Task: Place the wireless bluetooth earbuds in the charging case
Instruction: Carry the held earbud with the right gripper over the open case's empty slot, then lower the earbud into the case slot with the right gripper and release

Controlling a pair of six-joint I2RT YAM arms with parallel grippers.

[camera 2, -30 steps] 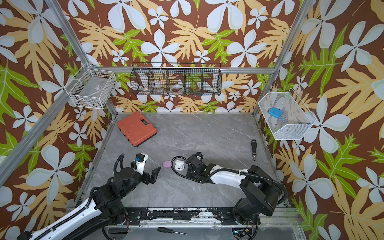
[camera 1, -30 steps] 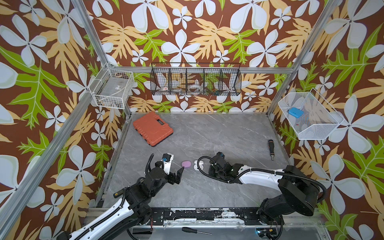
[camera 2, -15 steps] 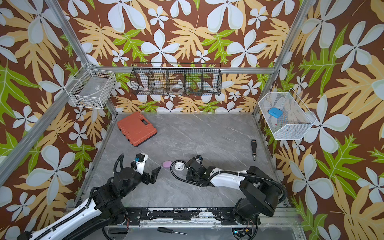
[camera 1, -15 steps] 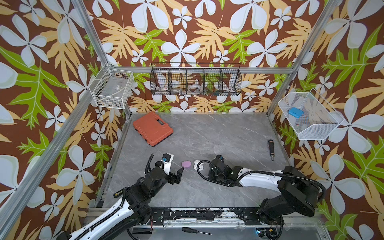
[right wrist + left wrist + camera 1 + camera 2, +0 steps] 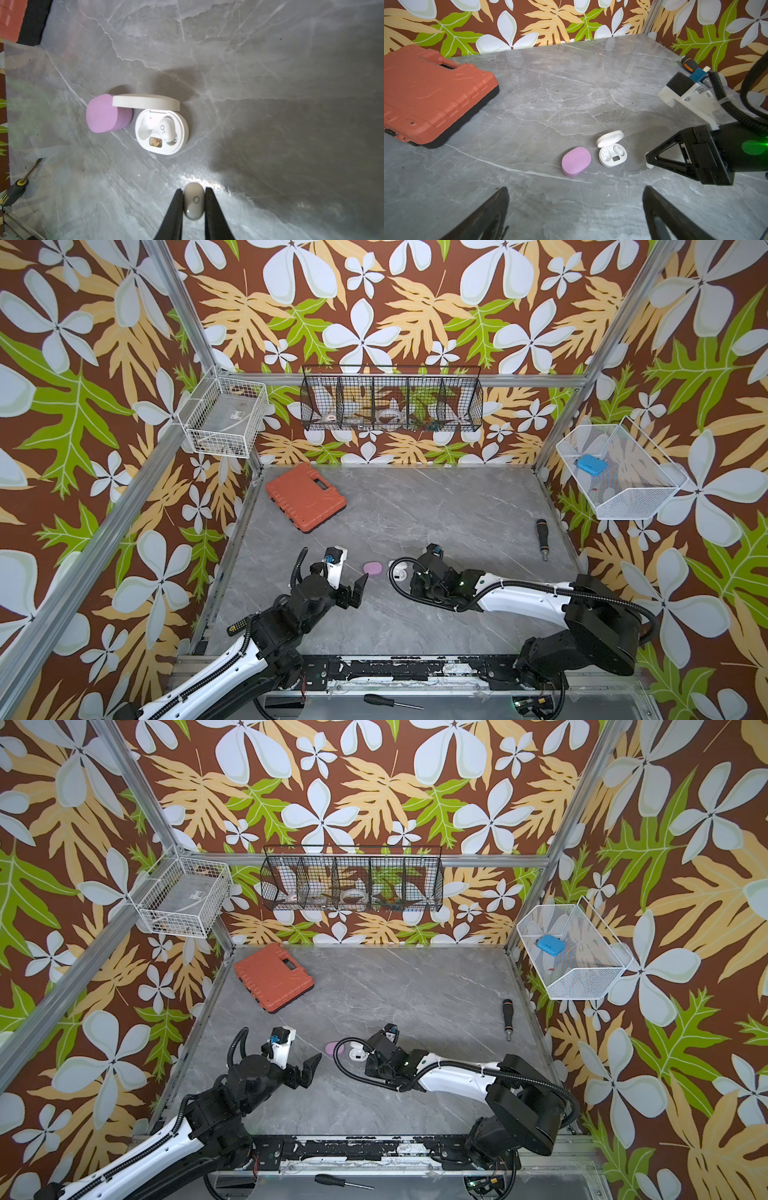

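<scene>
- The right gripper (image 5: 193,190) has its two dark fingers pressed against a white earbud (image 5: 193,204), pinching it by its sides just above the table (image 5: 270,83). The fingers are cut off by the frame edge further back.
- In both top views this pinch is hidden under the wrist and its looping cable. In the left wrist view only a white sliver shows at the fingertips.
- The white charging case (image 5: 162,133) lies a little ahead of the right gripper's fingertips, apart from them, with its lid hinged up.
- A seated earbud (image 5: 167,128) fills one socket and the other socket is bare. In a top view the case (image 5: 401,572) is a small white patch ringed by the cable, and its sockets cannot be made out.
- The lilac case (image 5: 106,118) sits closed just beside the white one, on its far side from the right gripper's wrist. Its contents cannot be seen.
- The left gripper (image 5: 575,193) is spread wide and holds nothing. Only its fingertips enter the left wrist view, and both cases lie ahead of the gap.
- The held bud carries a small ring mark. A tiny red mark in the black wire basket (image 5: 390,398) is too small to read.
- The orange tool case (image 5: 431,93) is cut off at the frame edge.
</scene>
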